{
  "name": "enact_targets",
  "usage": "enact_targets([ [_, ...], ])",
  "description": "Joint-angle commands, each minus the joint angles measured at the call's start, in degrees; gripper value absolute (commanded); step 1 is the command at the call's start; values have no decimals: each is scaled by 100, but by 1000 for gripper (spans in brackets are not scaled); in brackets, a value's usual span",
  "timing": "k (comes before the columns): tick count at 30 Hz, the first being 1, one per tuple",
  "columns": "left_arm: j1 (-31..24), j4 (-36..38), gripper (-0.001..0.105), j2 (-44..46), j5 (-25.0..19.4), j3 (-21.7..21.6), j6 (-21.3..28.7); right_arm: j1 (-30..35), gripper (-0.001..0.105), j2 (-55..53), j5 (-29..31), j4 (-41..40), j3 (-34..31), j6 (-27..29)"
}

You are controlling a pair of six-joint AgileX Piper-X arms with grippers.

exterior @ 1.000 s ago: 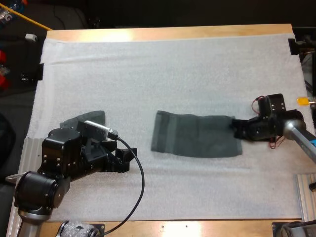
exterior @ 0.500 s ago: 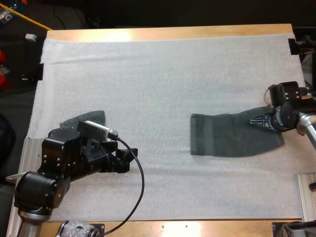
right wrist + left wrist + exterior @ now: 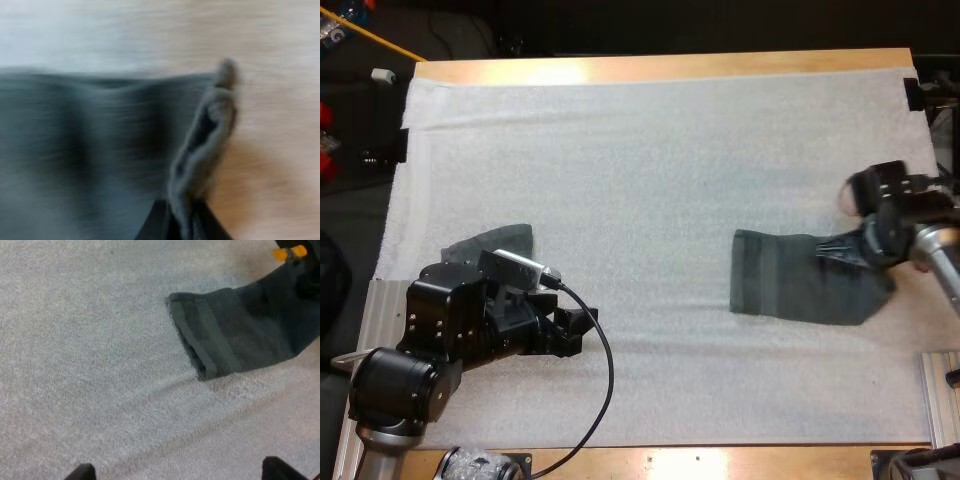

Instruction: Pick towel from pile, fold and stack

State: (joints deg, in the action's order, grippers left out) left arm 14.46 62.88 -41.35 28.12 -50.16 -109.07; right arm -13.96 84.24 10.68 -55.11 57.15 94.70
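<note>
At the right of the mat [image 3: 620, 150], the right end effector [image 3: 826, 252] pinches the towel [image 3: 780, 290] (left end effector [image 3: 582, 332] spread, empty).

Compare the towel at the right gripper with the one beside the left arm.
The right towel lies spread mostly flat; the left towel looks flat where it shows, partly hidden behind the left arm. The right gripper pinches the right towel's edge into a raised fold; nothing holds the left towel. Both are dark grey-green, on the white mat.
</note>
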Motion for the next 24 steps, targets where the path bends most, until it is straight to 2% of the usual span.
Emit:
enact_targets([
  [1, 2, -12, 64, 16, 42, -13, 12, -172, 0, -23, -376, 43, 54, -296],
  [4, 2, -12, 64, 16, 42, -13, 12, -605, 0, 174, -1056, 358, 54, -925],
  [8, 2, -12, 64, 16, 107, -13, 12, -946, 0, 637, -1601, 834, 54, -1622],
  [14, 2, -12, 64, 16, 131, -13, 12, -1238, 0, 997, -1789, 1424, 54, -2282],
  [21, 2, -12, 64, 16, 131, -13, 12, -1305, 0, 1194, -2218, 1759, 54, -2424],
  [24, 2, -12, 64, 16, 131, -13, 12, -1305, 0, 1211, -2222, 1807, 54, -2441],
])
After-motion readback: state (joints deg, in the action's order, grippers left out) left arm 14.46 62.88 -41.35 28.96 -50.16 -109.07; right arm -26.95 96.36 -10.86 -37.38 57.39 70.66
